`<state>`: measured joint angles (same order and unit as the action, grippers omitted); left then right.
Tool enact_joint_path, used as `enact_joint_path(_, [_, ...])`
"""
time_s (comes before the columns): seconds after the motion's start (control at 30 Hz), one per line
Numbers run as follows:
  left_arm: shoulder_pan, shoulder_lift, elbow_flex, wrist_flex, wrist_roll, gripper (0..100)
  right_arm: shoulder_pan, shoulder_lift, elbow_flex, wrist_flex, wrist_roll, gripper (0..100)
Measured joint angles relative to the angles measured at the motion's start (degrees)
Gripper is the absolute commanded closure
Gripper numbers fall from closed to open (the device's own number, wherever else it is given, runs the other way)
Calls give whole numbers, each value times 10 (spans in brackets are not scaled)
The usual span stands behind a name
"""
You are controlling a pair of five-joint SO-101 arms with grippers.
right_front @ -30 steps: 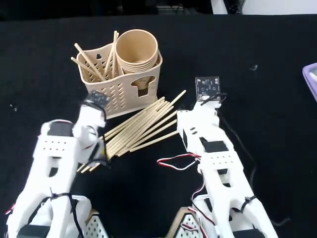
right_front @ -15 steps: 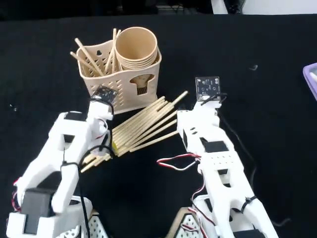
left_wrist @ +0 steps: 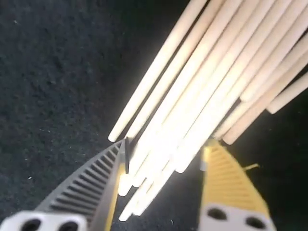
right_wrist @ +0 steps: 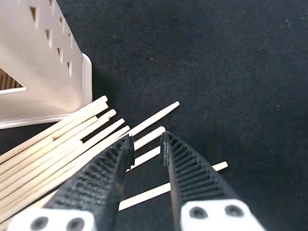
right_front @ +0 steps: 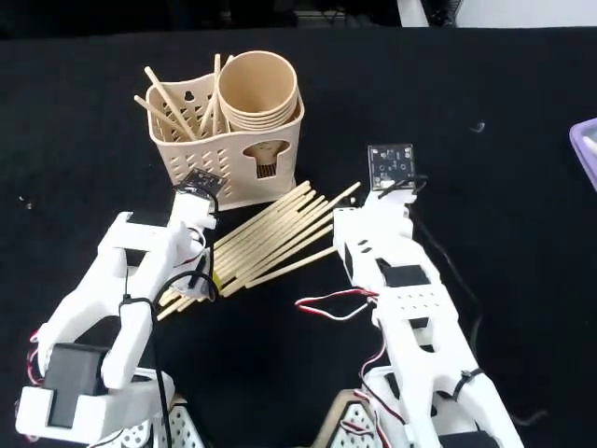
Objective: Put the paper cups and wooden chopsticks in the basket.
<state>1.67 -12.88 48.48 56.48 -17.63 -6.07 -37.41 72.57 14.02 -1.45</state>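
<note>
The stack of paper cups (right_front: 258,89) is sitting in the perforated basket (right_front: 233,173) toward the far edge of the counter (right_front: 504,215), with a few wooden chopsticks (right_front: 173,107) leaning beside it. The loose bundle of chopsticks (right_front: 275,238) is lying fanned just in front of the basket, so it is what is left to load. The left claw (left_wrist: 164,147) is gaping wide, its jaws straddling the bundle's near ends, probably so that closing will gather several sticks at once; it is gripping nothing yet. The left arm (right_front: 121,280) is folding forward, wrist pitched steeply down. The right arm (right_front: 401,280) is stretching forward, and the right claw (right_wrist: 147,138), narrowly parted and holding nothing, is hovering over the bundle's far tips, likely to steady them.
</note>
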Motion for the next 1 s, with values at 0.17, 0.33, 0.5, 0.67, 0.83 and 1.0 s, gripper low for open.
enact_joint_path(0.17, [0,0,0,3,-18,907,0,0,0,0,0,897])
enact_joint_path(0.33, [4,-4,2,22,-35,909,0,0,0,0,0,897])
enact_joint_path(0.5, [3,-67,55,26,-54,909,0,0,0,0,0,897])
enact_joint_path(0.67, [2,-182,127,45,-105,910,0,0,0,0,0,897])
enact_joint_path(0.83, [-50,-273,151,76,-190,905,0,0,2,0,0,897])
enact_joint_path(1.0, [-115,-302,151,83,-253,866,0,0,2,0,0,897])
